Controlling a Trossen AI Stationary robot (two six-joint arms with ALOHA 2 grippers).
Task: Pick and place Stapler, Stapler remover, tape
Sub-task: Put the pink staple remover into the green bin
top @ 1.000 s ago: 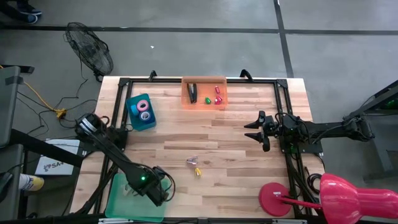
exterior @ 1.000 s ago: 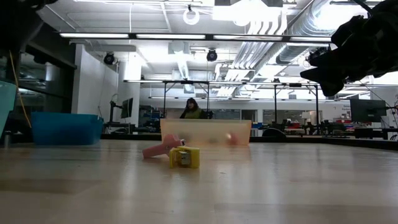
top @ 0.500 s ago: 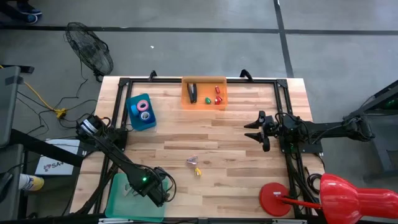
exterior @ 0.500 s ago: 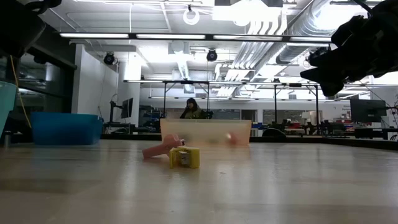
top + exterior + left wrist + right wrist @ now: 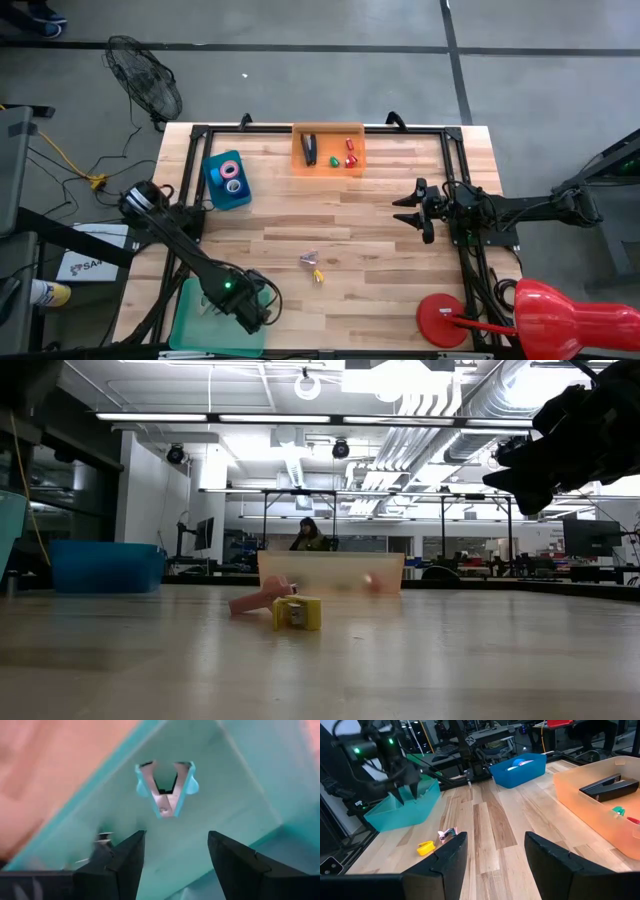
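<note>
My left gripper [image 5: 175, 855] hangs open, pointing down over the teal tray [image 5: 200, 325] at the table's near left corner. Below it a teal stapler remover [image 5: 167, 787] lies flat on the tray's floor, clear of both fingers. A pink stapler remover [image 5: 308, 258] and a yellow one [image 5: 318, 275] lie at mid table. The black stapler [image 5: 309, 148] lies in the orange tray [image 5: 328, 163] at the far edge, and the tape rolls [image 5: 230, 172] sit in the blue bin [image 5: 222, 192]. My right gripper [image 5: 405, 212] waits open above the table's right side.
Small green, red and pink pieces [image 5: 345, 155] lie beside the stapler in the orange tray. A pink lamp [image 5: 560, 320] with a round base [image 5: 443, 322] stands at the near right corner. Bare wood lies between the mid-table stapler removers and my right gripper.
My left arm has risen a little above the teal tray; in the low view its dark shape has drawn up out of the top left corner. Everything else has kept still.
</note>
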